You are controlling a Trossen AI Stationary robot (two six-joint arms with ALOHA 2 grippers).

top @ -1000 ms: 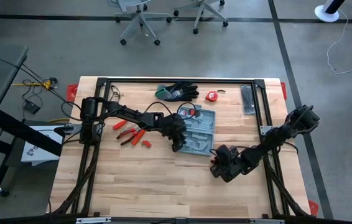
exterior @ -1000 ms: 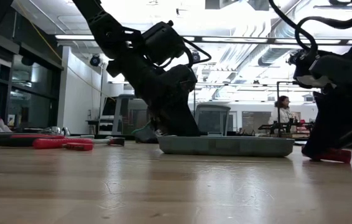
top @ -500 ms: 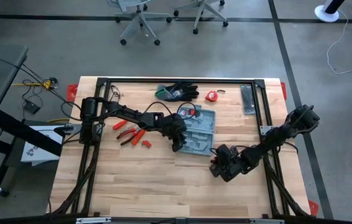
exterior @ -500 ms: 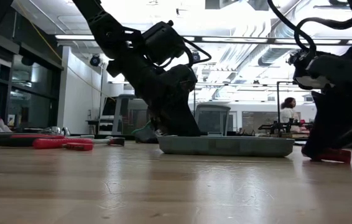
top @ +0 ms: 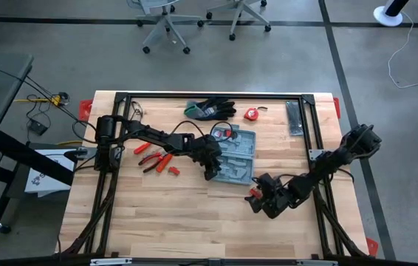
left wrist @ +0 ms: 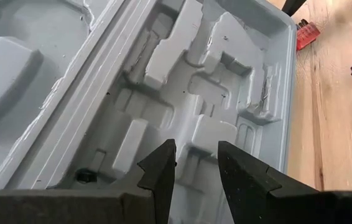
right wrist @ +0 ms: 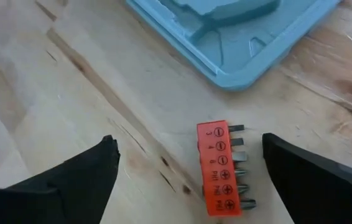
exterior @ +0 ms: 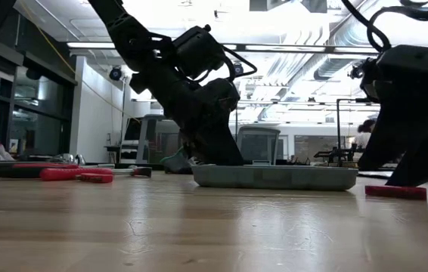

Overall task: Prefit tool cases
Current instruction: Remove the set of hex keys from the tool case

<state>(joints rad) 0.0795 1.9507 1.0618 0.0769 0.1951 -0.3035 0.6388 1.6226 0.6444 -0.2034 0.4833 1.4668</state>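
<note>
The grey-blue tool case (top: 237,151) lies open and flat on the table's middle, its moulded recesses (left wrist: 182,81) facing up. My left gripper (left wrist: 194,152) slants down over the case's near-left part (top: 210,168), with a narrow gap between its fingertips and nothing seen between them. My right gripper (right wrist: 188,146) stands wide open near the case's near right corner (top: 262,198). A small red bit holder (right wrist: 222,168) lies flat on the wood between its fingers, apart from both. The holder also shows in the low view (exterior: 395,192). My left gripper has its fingertips (left wrist: 163,165) low over the tray's recesses. Whether they touch the case I cannot tell, since the fingers hide the spot.
Red-handled pliers (top: 153,159) and small red parts (top: 172,171) lie left of the case. Black-and-green gloves (top: 213,109), a red tape measure (top: 251,114) and a dark flat bar (top: 294,118) lie along the far edge. Bare wood stretches along the near side (top: 194,222).
My right gripper has opened wide and let go of the red bit holder. The holder stood tipped at its fingertips and now lies flat on the table. The left arm and the case have kept still.
</note>
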